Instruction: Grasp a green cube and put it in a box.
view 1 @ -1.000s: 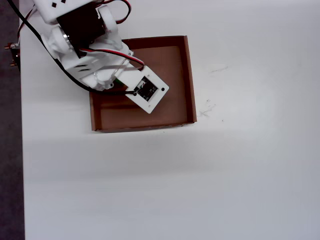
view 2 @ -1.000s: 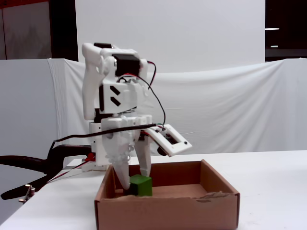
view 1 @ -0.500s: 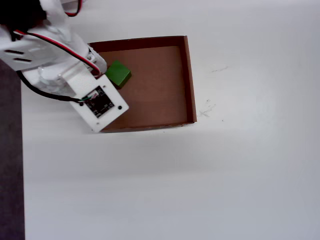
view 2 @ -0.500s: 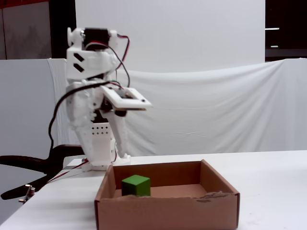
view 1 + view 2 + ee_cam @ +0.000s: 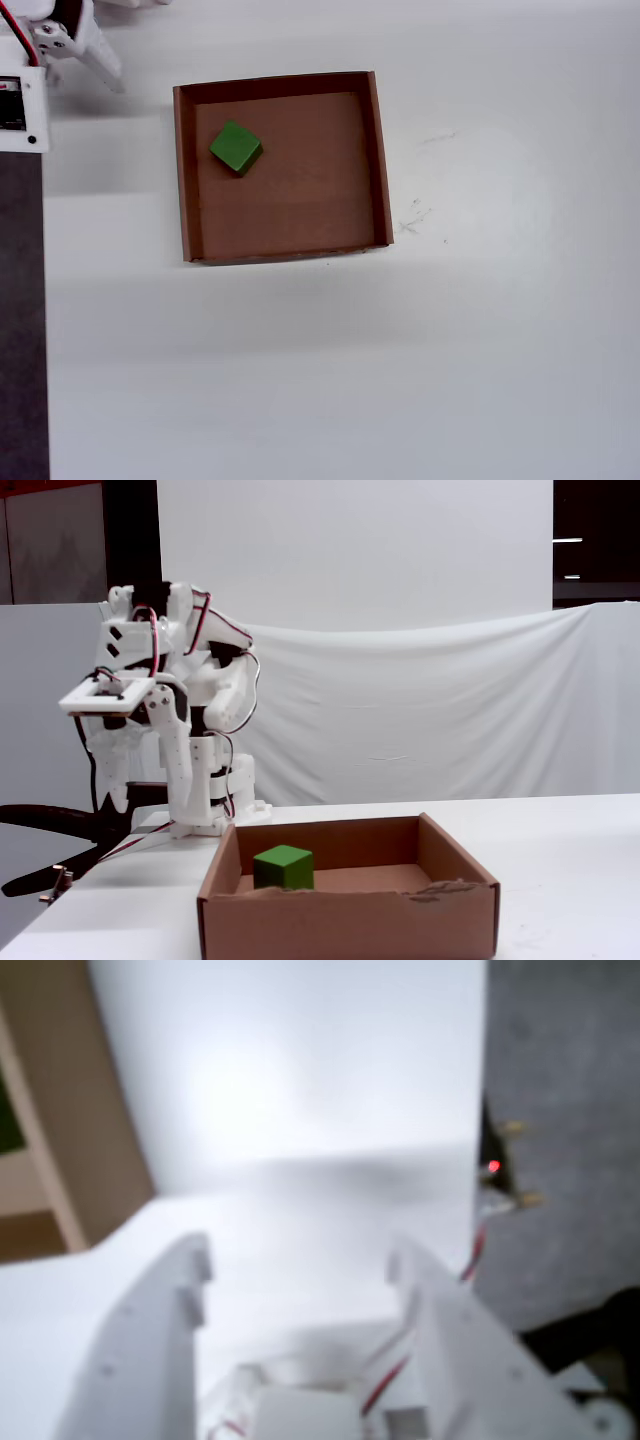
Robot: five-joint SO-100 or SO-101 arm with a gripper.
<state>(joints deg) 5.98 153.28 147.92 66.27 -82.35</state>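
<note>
The cube (image 5: 236, 147) is sitting on the floor of the box (image 5: 380, 160), near the corner that shows upper left in the overhead view, turned a little askew to the walls and touching none of them that I can make out. In the fixed view the cube (image 5: 283, 866) is resting flat behind the front wall of the box (image 5: 350, 920). The arm (image 5: 165, 730) is standing folded up above its base, well apart from the box. The gripper (image 5: 300, 1260) is hanging open, its 2 fingers (image 5: 150, 1340) spread with only bare table (image 5: 300, 1110) showing between them, and it is gripping nothing.

To my eye the placing is done and only the parking is left. Doing that well means keeping the gripper high and over the table's edge, well clear of the box wall, so nothing is nudging the box or tipping the cube. The red cable (image 5: 473, 1250) by the table's edge looks like the one thing a finger could be snagging.
</note>
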